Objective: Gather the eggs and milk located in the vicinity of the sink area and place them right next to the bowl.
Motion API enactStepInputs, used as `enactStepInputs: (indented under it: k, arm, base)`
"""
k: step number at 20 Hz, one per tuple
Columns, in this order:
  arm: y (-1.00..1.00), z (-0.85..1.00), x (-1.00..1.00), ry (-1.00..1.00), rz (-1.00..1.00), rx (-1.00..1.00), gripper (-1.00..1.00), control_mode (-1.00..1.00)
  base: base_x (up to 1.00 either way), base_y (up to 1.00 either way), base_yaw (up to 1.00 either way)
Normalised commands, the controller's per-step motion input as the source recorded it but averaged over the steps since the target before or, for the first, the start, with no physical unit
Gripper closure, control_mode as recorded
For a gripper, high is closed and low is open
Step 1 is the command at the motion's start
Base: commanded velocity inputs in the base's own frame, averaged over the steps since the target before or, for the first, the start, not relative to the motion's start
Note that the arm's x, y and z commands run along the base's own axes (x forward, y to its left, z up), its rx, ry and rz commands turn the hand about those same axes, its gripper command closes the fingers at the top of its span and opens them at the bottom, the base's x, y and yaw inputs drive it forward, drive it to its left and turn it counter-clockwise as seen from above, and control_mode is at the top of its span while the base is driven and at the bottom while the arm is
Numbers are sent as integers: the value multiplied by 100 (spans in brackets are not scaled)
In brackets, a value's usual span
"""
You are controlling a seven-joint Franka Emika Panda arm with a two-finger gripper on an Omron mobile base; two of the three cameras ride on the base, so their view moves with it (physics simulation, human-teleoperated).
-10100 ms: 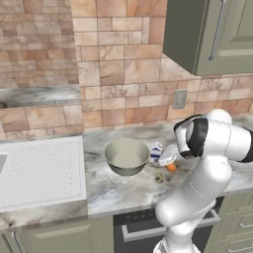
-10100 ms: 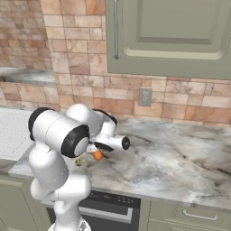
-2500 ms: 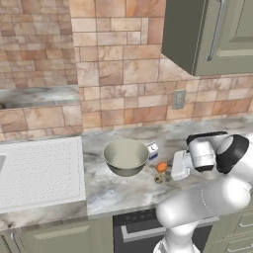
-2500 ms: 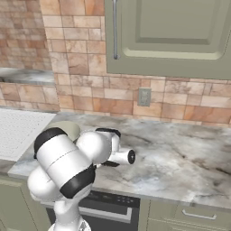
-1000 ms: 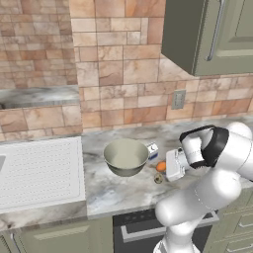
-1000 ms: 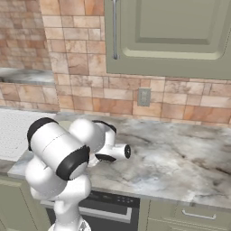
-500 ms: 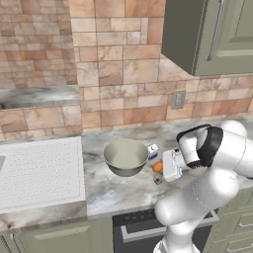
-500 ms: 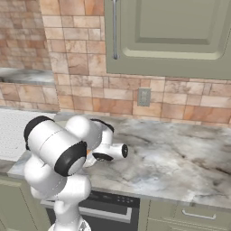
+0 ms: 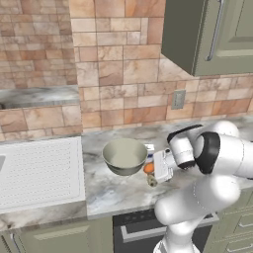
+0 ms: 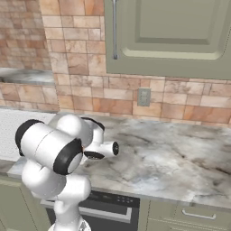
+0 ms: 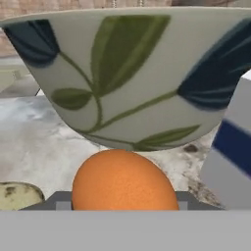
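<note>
You're nearly done — the bright orange egg point(image 11: 125, 180), speckled olive egg point(image 9: 152, 182) and white blue-marked milk carton point(image 11: 231, 152) sit beside the leaf-patterned grey-green bowl point(image 9: 124, 155) — though the gripper's point(image 9: 159, 168) grip can't be judged.

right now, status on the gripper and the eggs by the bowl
Gripper low beside bowl, jaw state unclear. Orange egg directly ahead, speckled egg beside it, milk on the other side. All next to bowl.
</note>
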Motion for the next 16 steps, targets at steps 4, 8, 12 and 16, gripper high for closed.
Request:
enactStepInputs:
  k: [4,8,12,16]
  arm:
    - [11,0,-28,0,-1,0,100,-100]
    - [3,0,-27,-2,-4,0,100,-100]
    - [1,0,-25,-3,-3,0,-100,-100]
    - [0,0,-29,-3,-3,0,-100,-100]
  base:
    - [0,0,0]
    - [0,0,0]
    - [0,0,0]
    - [0,0,0]
